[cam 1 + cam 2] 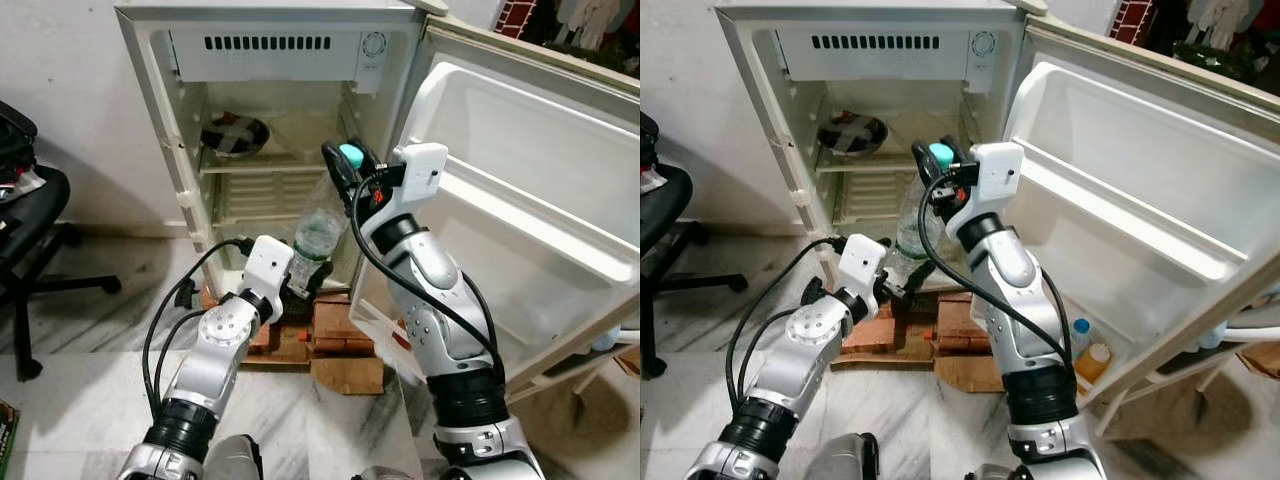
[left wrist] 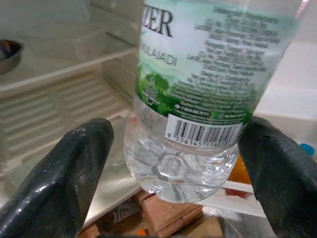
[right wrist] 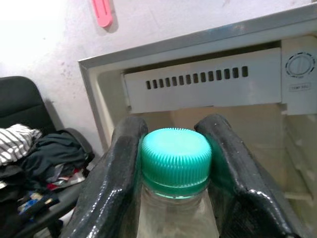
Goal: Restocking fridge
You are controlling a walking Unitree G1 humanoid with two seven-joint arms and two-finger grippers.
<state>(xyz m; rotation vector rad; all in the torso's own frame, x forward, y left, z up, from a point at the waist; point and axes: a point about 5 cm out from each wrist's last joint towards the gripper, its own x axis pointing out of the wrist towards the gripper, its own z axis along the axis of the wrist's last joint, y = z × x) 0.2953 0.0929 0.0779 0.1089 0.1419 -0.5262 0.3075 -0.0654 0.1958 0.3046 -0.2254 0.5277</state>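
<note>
Holding a clear water bottle (image 1: pixel 318 238) in front of the open fridge (image 1: pixel 190 180), I have both arms raised toward the cabinet. My right tool (image 3: pixel 174 163) pinches the bottle at its neck, one black finger on each side of the teal ribbed cap (image 3: pixel 176 157). My left tool (image 2: pixel 173 173) sits low at the bottle's base with its fingers (image 2: pixel 64 173) spread wide; from the wrist camera they stand on either side of the base, apart from the plastic. The bottle is roughly upright, green label (image 2: pixel 208 64) and barcode facing the left wrist camera, and it hangs just outside the fridge opening, in front of the lower ribbed wall (image 1: pixel 262 195). A dark bowl (image 1: pixel 235 135) rests on the upper shelf inside. The fridge door (image 1: pixel 520 200) stands swung open on my right, and small bottles (image 1: pixel 1090 355) sit in its bottom rack. Bricks (image 1: pixel 335 325) prop up the fridge's base. A black office chair (image 1: pixel 30 230) stands to the left on the marble floor (image 1: pixel 90 390).
</note>
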